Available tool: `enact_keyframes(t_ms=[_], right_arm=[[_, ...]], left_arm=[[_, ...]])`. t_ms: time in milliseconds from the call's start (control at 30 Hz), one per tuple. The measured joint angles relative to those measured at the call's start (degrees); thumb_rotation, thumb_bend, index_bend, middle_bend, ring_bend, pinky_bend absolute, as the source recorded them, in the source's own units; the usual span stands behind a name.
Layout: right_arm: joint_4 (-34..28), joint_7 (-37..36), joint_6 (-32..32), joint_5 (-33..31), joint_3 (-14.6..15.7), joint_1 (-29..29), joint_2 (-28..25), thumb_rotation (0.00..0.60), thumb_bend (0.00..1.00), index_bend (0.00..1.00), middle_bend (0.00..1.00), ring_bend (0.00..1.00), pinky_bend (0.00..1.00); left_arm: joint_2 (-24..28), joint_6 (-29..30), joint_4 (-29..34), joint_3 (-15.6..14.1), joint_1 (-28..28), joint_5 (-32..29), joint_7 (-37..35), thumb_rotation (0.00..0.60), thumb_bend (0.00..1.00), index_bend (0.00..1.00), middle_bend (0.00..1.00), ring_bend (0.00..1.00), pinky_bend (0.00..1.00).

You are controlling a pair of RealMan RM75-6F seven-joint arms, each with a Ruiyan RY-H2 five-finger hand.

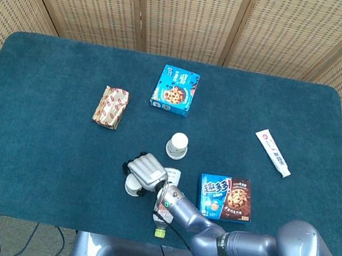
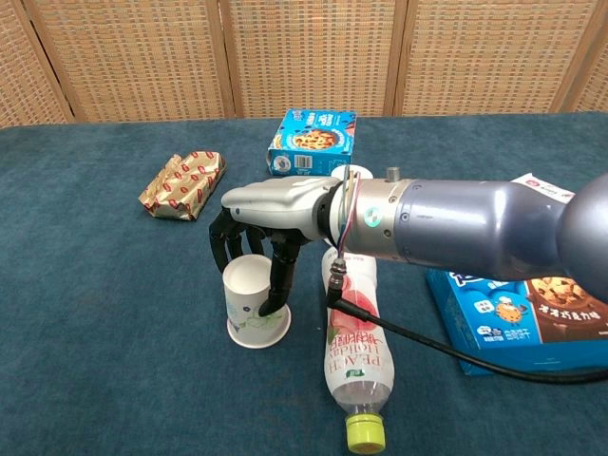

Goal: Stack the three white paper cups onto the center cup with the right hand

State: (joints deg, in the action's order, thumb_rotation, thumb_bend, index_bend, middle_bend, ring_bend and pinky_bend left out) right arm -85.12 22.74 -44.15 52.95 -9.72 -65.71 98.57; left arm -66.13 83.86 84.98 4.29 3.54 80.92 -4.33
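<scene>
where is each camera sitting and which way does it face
Head view: high above the near edge, looking down on the whole table; shows the right arm and right hand over a paper cup.
Chest view: lower, above the table, looking down across it towards the screens; the right hand fills the middle.
Both share that hand, the cup and the bottle.

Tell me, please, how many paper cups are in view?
2: one cup under the right hand, left of the bottle; another beyond it at table centre. A third may be hidden.
</scene>
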Motion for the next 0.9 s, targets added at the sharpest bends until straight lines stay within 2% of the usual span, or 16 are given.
enact_keyframes(t_ms=[433, 700, 900], right_arm=[[-2.47, -0.99, -1.96, 1.45, -1.43, 0.99, -1.26, 0.600, 0.35, 0.46, 0.54, 0.46, 0.33], [-9.27, -1.44, -7.13, 2.61, -5.59, 2.92, -9.26, 0.600, 0.35, 0.46, 0.54, 0.46, 0.33], [-11.10, -0.06, -10.12, -0.70, -7.92, 4.85, -16.42, 0.600, 0.35, 0.46, 0.54, 0.46, 0.33]], left_arm=[[0.06, -0.11, -0.02, -0.12, 0.01, 0.09, -0.17, 0.600, 0.11, 0.00, 0.00, 0.00, 0.00], [-0.08, -0.68, -0.13, -0.31, 0.27, 0.23, -0.10, 0.600, 0.11, 0.00, 0.00, 0.00, 0.00], [-0.23, -0.49, 0.18, -0.56, 0.33, 0.74, 0.67, 0.600, 0.11, 0.00, 0.00, 0.00, 0.00]])
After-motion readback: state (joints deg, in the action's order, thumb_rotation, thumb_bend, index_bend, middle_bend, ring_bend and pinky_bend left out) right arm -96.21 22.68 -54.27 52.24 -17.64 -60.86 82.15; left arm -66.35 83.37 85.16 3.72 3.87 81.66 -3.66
